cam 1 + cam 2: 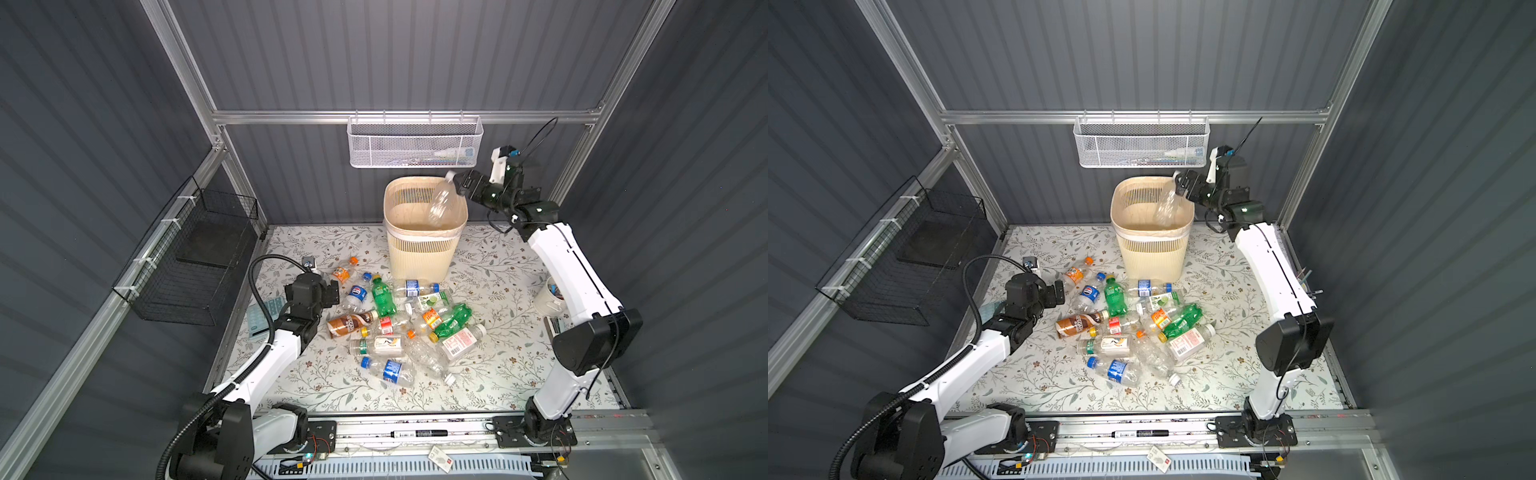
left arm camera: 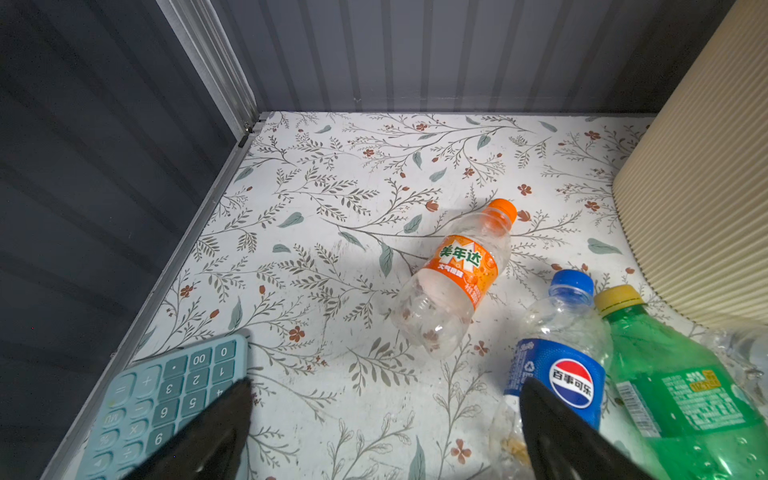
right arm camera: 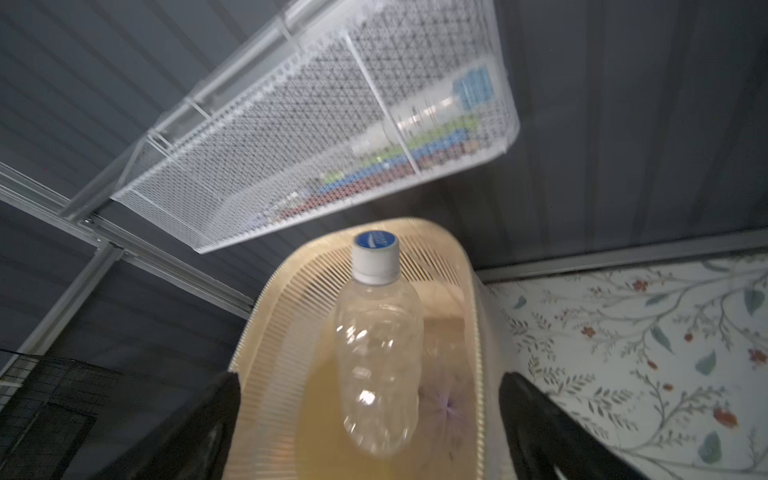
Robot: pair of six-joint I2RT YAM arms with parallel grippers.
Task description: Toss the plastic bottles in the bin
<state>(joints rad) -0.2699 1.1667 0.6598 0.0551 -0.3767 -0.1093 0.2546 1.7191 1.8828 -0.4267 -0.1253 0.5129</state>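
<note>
Right hand (image 1: 459,186) is positioned over the bin (image 1: 415,249) at the 2 o'clock edge of its rim, jaws spread wide and touching nothing, so the clear bottle (image 3: 378,353) between them is unsupported directly above the opening and should land inside. Other plastic bottles (image 1: 390,324) lie piled on the table (image 1: 498,365) at 6 o'clock from the bin. Left hand (image 1: 332,293), jaws likewise apart and empty, hovers at 9 o'clock of the pile beside a blue-label bottle (image 2: 569,374), presumably staged for the next pick.
</note>
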